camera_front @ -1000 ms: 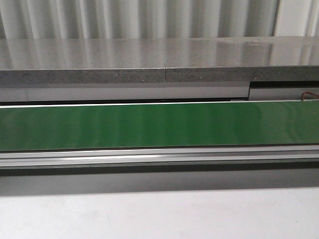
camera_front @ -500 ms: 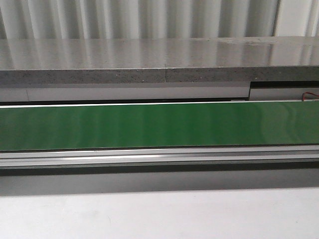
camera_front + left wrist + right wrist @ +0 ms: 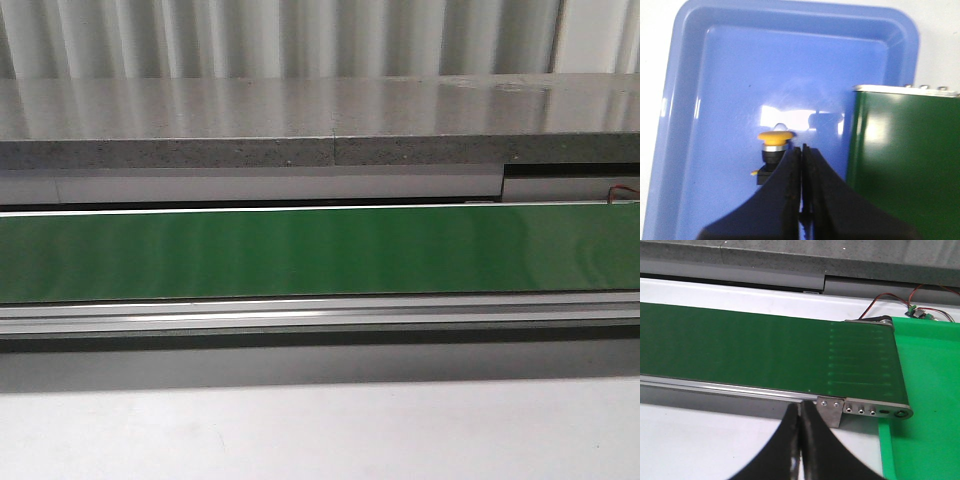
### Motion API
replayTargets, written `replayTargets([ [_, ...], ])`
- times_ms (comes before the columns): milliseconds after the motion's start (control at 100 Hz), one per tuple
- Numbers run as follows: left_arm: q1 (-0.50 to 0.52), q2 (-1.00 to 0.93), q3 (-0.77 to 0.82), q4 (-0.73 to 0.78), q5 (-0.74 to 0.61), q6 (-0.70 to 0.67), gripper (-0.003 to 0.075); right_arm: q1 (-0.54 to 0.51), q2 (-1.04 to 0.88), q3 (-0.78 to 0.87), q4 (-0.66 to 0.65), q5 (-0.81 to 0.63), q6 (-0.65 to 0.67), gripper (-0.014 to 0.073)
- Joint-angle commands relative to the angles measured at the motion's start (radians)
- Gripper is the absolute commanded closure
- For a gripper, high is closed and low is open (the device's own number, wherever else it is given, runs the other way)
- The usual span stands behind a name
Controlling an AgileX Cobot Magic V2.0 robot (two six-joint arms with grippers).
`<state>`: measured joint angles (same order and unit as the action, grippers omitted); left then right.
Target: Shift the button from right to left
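Button (image 3: 775, 145): it lies in the blue tray (image 3: 715, 75), yellow cap toward the tray's middle, black collar and body partly hidden behind the left fingers (image 3: 782, 185). You see it only in the left wrist view; the front view shows no button, tray or arm. Whether it touches the fingers cannot be told, since it sits just beside and partly under their tips.

Left gripper (image 3: 803, 150): the two fingers are pressed together with nothing between them, so you hold nothing here. The button sits free on the tray floor.

Tray: its right edge runs next to the end of the green belt (image 3: 905, 165), which overlaps the tray's side in this view.

Right gripper (image 3: 800, 407): its fingers are likewise clenched on nothing, hanging over the pale worktop (image 3: 700, 440) just before the belt's near rail (image 3: 740, 387). Beyond the belt's end roller lies a bright green mat (image 3: 930, 390), with red and black wires (image 3: 895, 295) behind it.

Step in hand, as a judgement: if the tray is the left-side goal, the button has arrived and the transfer is at or near its end.

Next move, as a judgement: you lift the left arm straight away from the tray, keeping the fingers clear of the cap so the button is not nudged or tipped. The right arm needs no action unless another button arrives.
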<state>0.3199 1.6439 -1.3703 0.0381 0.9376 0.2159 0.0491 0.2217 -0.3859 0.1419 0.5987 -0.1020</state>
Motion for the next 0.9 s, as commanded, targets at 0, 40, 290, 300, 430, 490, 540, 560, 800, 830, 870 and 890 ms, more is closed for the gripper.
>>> replayTargets([
  [0,-0.055,-0.101,0.003,-0.017,-0.067,-0.039,0.0741,-0.002,0.009,-0.022,0.006,-0.08,-0.013,0.0661],
  [40,-0.074,-0.126,0.017,-0.022,-0.08,-0.052,0.0741,-0.002,0.009,-0.022,0.006,-0.08,-0.013,0.0661],
  [290,-0.222,-0.257,0.095,-0.092,-0.149,-0.063,0.0741,-0.002,0.009,-0.022,0.006,-0.08,-0.013,0.0661],
  [300,-0.229,-0.264,0.098,-0.097,-0.153,-0.063,0.0741,-0.002,0.009,-0.022,0.006,-0.08,-0.013,0.0661],
  [430,-0.285,-0.328,0.16,-0.129,-0.2,-0.063,0.0741,-0.002,0.009,-0.022,0.006,-0.08,-0.013,0.0661],
  [490,-0.308,-0.362,0.195,-0.141,-0.223,-0.063,0.0741,-0.002,0.009,-0.022,0.006,-0.08,-0.013,0.0661],
  [540,-0.323,-0.389,0.223,-0.143,-0.24,-0.063,0.0741,-0.002,0.009,-0.022,0.006,-0.08,-0.013,0.0661],
  [560,-0.329,-0.4,0.236,-0.146,-0.247,-0.063,0.0741,-0.002,0.009,-0.022,0.006,-0.08,-0.013,0.0661],
  [800,-0.373,-0.554,0.401,-0.187,-0.336,-0.063,0.0741,-0.002,0.009,-0.022,0.006,-0.08,-0.013,0.0661],
  [830,-0.375,-0.583,0.423,-0.187,-0.347,-0.063,0.0741,-0.002,0.009,-0.022,0.006,-0.08,-0.013,0.0661],
  [870,-0.379,-0.612,0.455,-0.187,-0.361,-0.063,0.0741,-0.002,0.009,-0.022,0.006,-0.08,-0.013,0.0661],
  [890,-0.381,-0.631,0.471,-0.187,-0.368,-0.063,0.0741,-0.002,0.009,-0.022,0.006,-0.08,-0.013,0.0661],
])
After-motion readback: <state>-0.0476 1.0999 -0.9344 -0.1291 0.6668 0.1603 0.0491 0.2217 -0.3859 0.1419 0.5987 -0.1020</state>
